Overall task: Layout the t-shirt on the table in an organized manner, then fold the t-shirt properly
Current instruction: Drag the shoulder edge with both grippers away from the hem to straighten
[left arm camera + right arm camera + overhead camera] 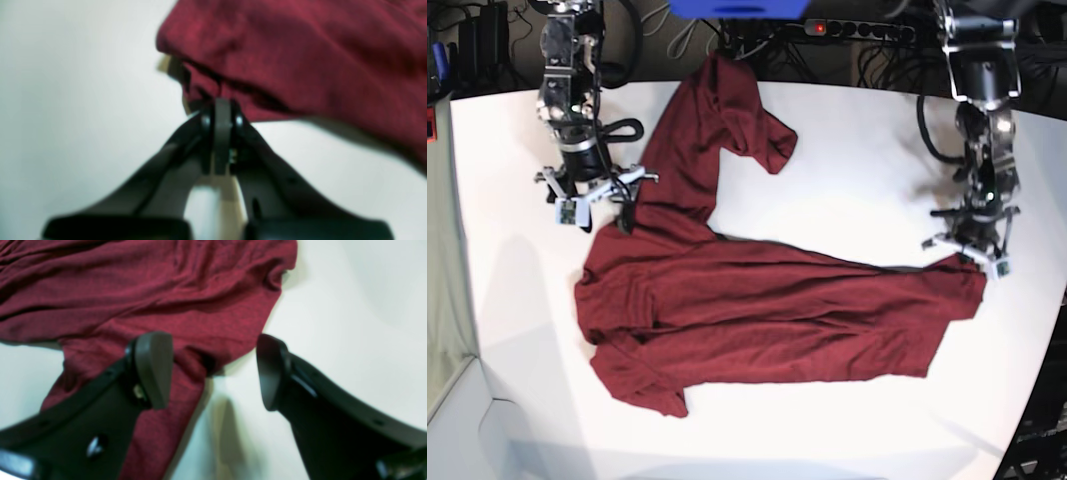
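Left gripper (222, 110) nearest the lens: jaws pressed together on a hem edge of the maroon t-shirt (767, 320), cloth bunched just beyond the tips. Right gripper (213, 373) with jaws spread wide, one tip over the fabric, one over bare white desk (867, 180), holding nothing. Shirt crumpled across the desk, one part trailing away. Best to lower, pinch the edge between the right jaws, then pull both corners apart evenly.

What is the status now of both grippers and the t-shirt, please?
Left gripper shut on the t-shirt edge. Right gripper open, hovering over a shirt corner, holding nothing. T-shirt crumpled on the table, not laid out. Nothing in the way.
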